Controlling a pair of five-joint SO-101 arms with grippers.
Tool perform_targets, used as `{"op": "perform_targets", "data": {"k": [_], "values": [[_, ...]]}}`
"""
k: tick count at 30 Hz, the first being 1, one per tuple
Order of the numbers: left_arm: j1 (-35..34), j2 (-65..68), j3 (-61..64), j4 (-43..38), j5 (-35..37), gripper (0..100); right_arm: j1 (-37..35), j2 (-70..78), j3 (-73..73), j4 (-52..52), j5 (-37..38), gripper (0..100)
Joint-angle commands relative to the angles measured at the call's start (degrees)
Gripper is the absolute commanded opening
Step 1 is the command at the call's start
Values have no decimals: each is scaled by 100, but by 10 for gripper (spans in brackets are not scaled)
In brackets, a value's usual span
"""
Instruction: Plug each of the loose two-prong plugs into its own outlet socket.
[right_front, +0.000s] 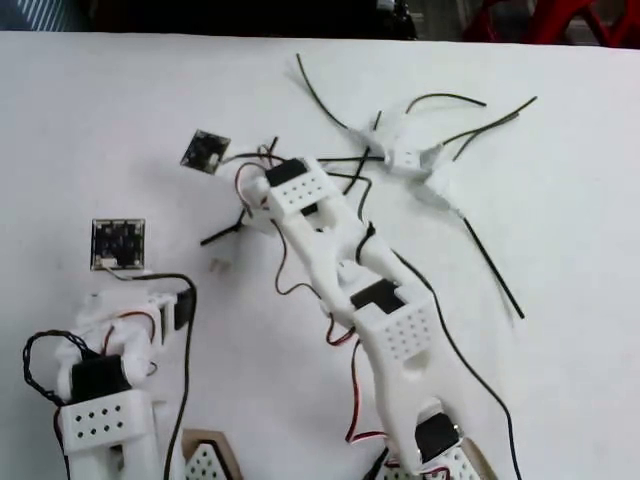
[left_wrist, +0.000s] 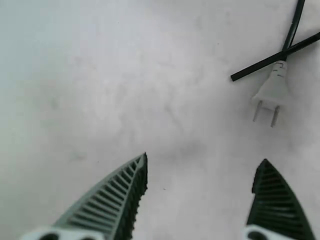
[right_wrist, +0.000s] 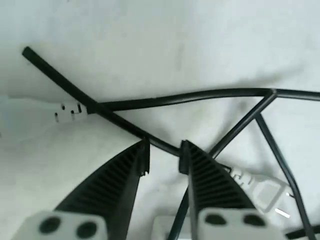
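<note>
Two black square camera boards sit above the white table, one (right_front: 118, 243) at the end of each of my arms. My left gripper (left_wrist: 202, 167) is open over bare table, with a white two-prong plug (left_wrist: 272, 92) on a black cable lying ahead of it. My right arm (right_front: 300, 190) stretches to the table's middle. Its gripper (right_wrist: 164, 150) is open by a narrow gap, and a black cable (right_wrist: 115, 120) runs across its tips. A white plug (right_wrist: 265, 190) lies beside one finger and another plug (right_wrist: 50, 107) lies farther off.
A tangle of white plugs and black cables (right_front: 405, 157) sits at the back right of the table, with one long cable (right_front: 490, 265) trailing toward the front. Red and black arm wires (right_front: 355, 390) hang beside the right arm.
</note>
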Motion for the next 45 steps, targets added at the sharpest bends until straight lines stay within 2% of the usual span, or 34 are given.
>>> {"op": "perform_targets", "data": {"k": [1, 9, 18, 20, 23, 36, 39, 42, 45], "values": [[-48, -110, -35, -132, -9, 331, 48, -532, -466, 629, 62, 173], [-48, -110, -35, -132, -9, 331, 13, -233, -519, 910, 334, 176], [-48, -110, -35, -132, -9, 331, -48, 365, -527, -110, 352, 170], [-48, -110, -35, -132, -9, 331, -48, 365, -527, -233, 352, 132], [-40, -110, -35, -132, -9, 331, -48, 356, -536, -391, 352, 17], [-31, -110, -26, -132, -9, 331, -92, -593, -484, 215, 352, 18], [-31, -110, -26, -132, -9, 331, -163, -585, -484, 374, 352, 54], [-31, -110, -26, -132, -9, 331, -286, -585, -484, 611, 369, 169], [-31, -110, -26, -132, -9, 331, -453, -576, -484, 743, 914, 212]]}}
